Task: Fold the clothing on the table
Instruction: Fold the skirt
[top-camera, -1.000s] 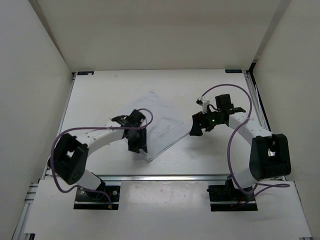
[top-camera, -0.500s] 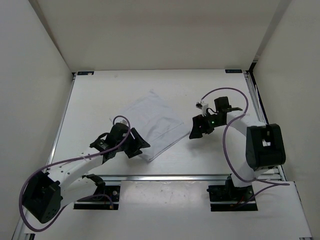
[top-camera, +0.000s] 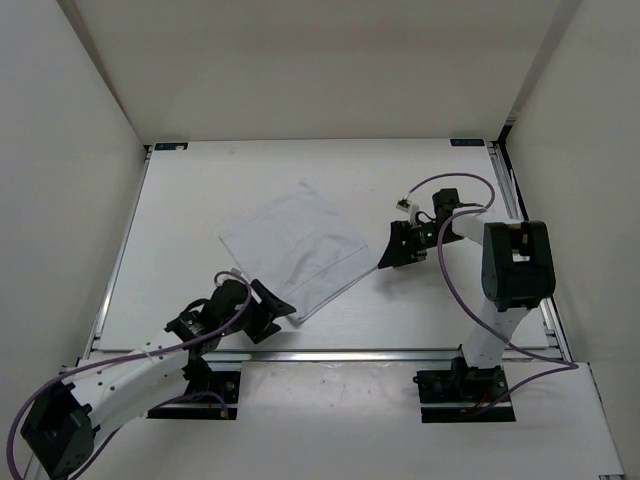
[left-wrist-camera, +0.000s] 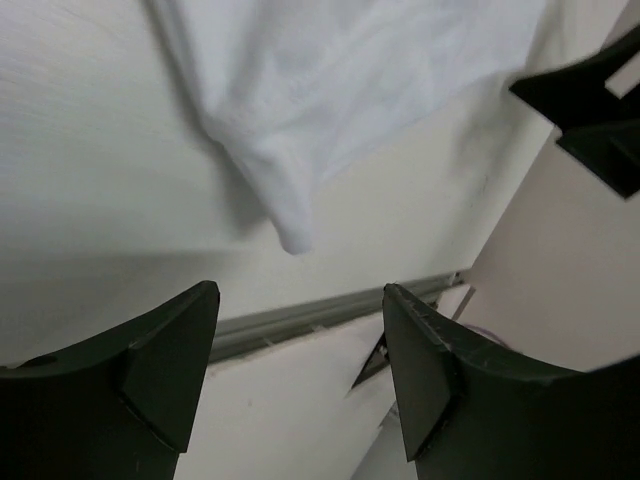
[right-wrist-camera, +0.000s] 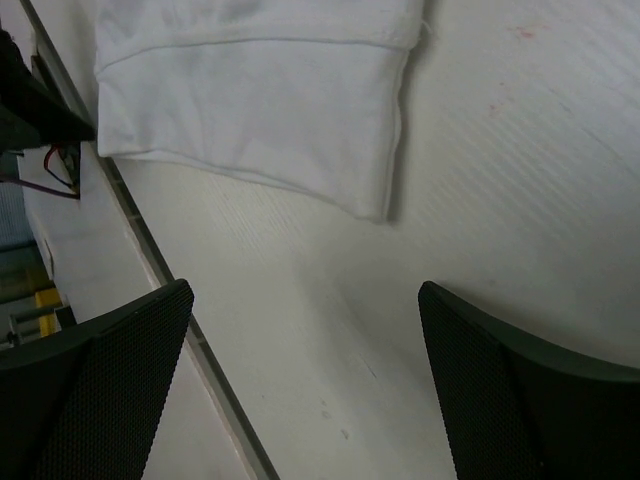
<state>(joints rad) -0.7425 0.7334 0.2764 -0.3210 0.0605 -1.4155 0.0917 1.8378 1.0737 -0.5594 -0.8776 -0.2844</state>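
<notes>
The clothing (top-camera: 293, 248) is a white, flat, tilted rectangle in the middle of the table (top-camera: 190, 190). My left gripper (top-camera: 274, 308) is open and empty just off its near corner, close to the table's front rail. In the left wrist view that corner (left-wrist-camera: 294, 238) hangs just beyond the gap between my fingers (left-wrist-camera: 165, 365), with the clothing (left-wrist-camera: 330, 90) filling the top. My right gripper (top-camera: 392, 250) is open and empty just right of the clothing's right edge. In the right wrist view the hemmed clothing (right-wrist-camera: 260, 100) lies ahead of the gripper (right-wrist-camera: 305, 295), with bare table between.
The metal front rail (left-wrist-camera: 300, 320) runs close under the left gripper and appears again as the rail (right-wrist-camera: 150, 250) in the right wrist view. White upright walls (top-camera: 70, 150) enclose the table on three sides. Purple cables (top-camera: 455, 290) loop off both arms.
The left gripper opened, let go of the clothing and drew back toward the near edge. The clothing now lies flat. The right gripper stayed beside the clothing while its arm shifted.
</notes>
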